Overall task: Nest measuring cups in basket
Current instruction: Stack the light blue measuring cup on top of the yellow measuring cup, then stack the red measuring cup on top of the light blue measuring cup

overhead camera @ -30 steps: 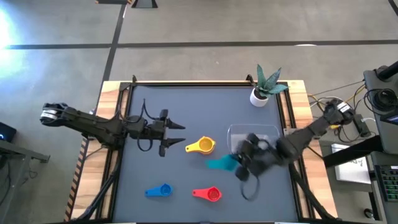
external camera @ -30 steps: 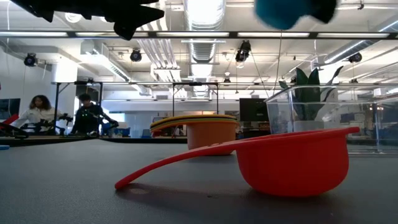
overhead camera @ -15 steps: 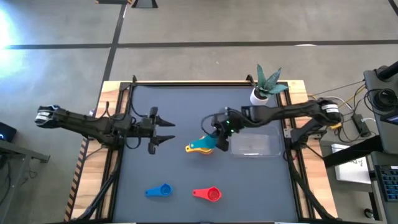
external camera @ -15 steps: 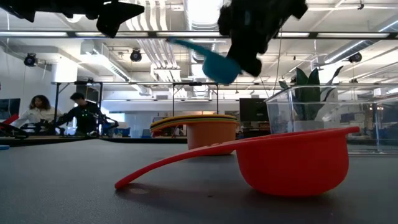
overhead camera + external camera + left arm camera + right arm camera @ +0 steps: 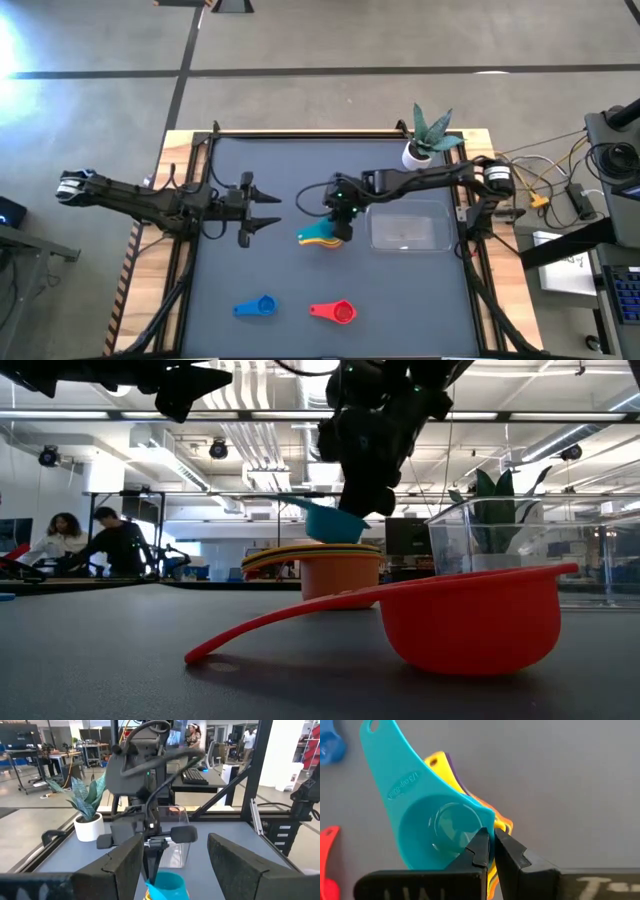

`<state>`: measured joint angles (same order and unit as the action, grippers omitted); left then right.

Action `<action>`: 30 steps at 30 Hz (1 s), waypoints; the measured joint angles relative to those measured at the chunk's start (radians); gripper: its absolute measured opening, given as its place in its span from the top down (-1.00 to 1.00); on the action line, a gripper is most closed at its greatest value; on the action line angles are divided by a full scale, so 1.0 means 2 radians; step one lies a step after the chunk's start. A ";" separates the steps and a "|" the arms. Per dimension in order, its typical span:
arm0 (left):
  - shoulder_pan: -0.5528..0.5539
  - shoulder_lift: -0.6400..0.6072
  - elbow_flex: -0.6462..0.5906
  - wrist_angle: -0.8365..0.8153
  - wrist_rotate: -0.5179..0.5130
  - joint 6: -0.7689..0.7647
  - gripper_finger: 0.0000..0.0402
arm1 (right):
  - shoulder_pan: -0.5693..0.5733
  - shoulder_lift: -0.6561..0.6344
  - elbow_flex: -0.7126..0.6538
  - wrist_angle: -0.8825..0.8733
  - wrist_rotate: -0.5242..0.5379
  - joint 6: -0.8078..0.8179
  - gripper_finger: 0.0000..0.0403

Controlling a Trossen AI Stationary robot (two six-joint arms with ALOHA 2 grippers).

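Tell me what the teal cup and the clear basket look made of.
Teal cup: likely moulded plastic, smooth with a slight sheen; raised size lettering shows on its handle. Basket: probably clear hard plastic; the table shows through its floor, and the plant through its wall.

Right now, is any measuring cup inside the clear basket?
No, in the high view the basket holds nothing; the cups lie outside it on the mat.

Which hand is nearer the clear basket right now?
The right hand: it holds the teal cup over the stacked cups just beside the basket. The left hand hangs farther off, beyond that stack, open and empty.
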<state>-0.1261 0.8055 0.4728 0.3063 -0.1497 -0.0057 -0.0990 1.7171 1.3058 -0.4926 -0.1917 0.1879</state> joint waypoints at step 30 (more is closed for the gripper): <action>0.000 0.004 0.000 -0.009 0.000 0.000 -0.01 | 0.096 -0.055 0.007 -0.041 0.075 0.041 0.39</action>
<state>-0.1261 0.8131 0.4728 0.2892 -0.1497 -0.0058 0.0922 1.6064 1.3205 -0.5744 -0.0411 0.2695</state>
